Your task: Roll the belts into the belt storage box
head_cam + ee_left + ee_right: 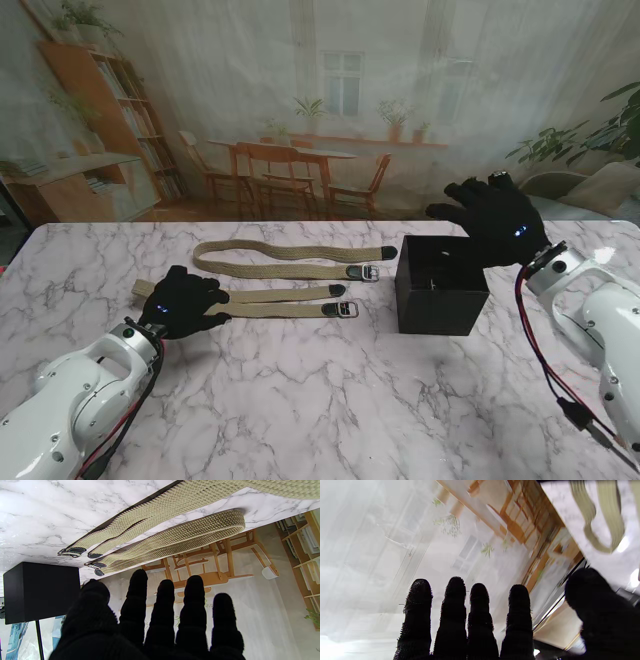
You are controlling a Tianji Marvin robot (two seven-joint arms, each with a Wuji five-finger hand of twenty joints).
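Left hand [183, 303] spread, empty, over near belt [262, 301] | right hand [497, 222] spread, empty, above box [441, 284] | risk: springy webbing unrolls if loosely gripped.

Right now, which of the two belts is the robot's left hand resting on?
The nearer belt, the one closer to me. The left hand covers its folded end, while the farther belt lies untouched beyond it.

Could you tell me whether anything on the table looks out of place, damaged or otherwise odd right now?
Nothing stands out. Two woven belts, the farther belt and the nearer belt, lie folded flat on the marble table, still unrolled, left of the upright black storage box. The left hand covers the nearer belt's folded end.
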